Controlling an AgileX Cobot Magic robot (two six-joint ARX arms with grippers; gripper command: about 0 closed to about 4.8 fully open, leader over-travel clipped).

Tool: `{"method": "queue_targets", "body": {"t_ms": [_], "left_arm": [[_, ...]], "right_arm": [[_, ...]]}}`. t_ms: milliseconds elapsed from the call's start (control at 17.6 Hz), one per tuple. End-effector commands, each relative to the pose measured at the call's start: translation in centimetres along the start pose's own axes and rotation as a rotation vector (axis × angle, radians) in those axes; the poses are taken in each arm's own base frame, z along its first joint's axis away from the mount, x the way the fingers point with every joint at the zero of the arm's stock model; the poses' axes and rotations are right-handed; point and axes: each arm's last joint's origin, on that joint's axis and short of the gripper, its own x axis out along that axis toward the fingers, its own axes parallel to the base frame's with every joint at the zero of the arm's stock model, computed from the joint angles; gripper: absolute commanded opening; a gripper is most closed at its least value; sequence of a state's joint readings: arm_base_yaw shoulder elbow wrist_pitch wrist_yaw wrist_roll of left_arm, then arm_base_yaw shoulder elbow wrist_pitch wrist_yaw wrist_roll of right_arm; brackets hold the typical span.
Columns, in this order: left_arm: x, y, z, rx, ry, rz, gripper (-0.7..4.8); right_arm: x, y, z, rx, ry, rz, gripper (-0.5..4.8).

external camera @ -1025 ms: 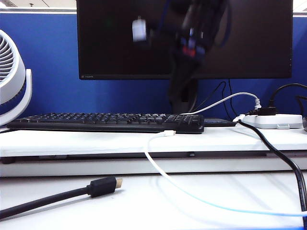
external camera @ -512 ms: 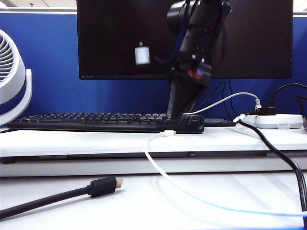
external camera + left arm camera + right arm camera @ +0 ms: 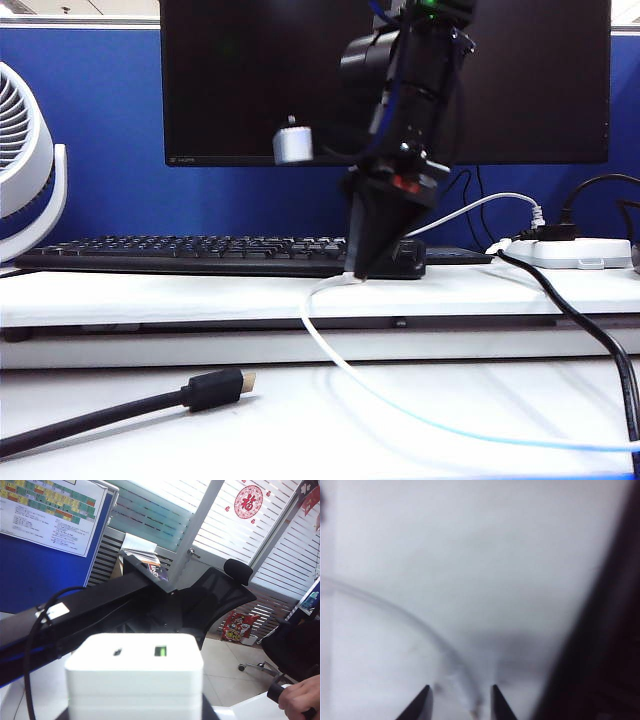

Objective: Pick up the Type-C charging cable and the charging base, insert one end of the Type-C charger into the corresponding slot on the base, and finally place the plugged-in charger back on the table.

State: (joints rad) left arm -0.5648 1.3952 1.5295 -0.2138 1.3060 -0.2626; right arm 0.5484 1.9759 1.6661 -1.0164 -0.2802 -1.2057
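On my left side I have the charging base up off the table; in the left wrist view it fills the foreground, its face toward the camera with the small dark slot beside the green-tongued port. My left gripper itself is mostly hidden under the block there, so I judge it clamped on the block's lower body, where dark fingertips show at both sides. The block looks rigid, smooth-sided and light, so I would keep a firm squeeze on its flat sides or it may twist when the plug is pushed in.

Further right, my right gripper points down at the shelf tier just in front of the keyboard, right over the plug end of the Type-C charging cable. In the right wrist view its fingertips stand partly apart, straddling the cable, holding nothing yet. The cable is thin, limp and slick; I would pinch the stiff plug housing, not the cord, so it stays aimed for the slot.
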Motion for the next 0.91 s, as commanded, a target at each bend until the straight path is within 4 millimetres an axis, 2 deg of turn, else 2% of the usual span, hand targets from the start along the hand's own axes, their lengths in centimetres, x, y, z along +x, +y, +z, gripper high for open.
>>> {"method": "queue_targets", "body": {"t_ms": [57,285,911], "left_arm": [[-0.1,-0.4,0.3,0.024,-0.004,-0.009,-0.05],[-0.1,-0.4,0.2,0.021,-0.003,-0.011,-0.05],[-0.1,-0.4,0.2,0.02,0.002,-0.026,-0.05]], "right_arm": [[0.2,0.4,0.0,-0.003,-0.004,0.02,1.57],[0.7,0.5,1.1,-0.04,-0.007,-0.004,1.57],[0.7,0.3,0.6,-0.029,0.056,-0.02,1.38]]}}
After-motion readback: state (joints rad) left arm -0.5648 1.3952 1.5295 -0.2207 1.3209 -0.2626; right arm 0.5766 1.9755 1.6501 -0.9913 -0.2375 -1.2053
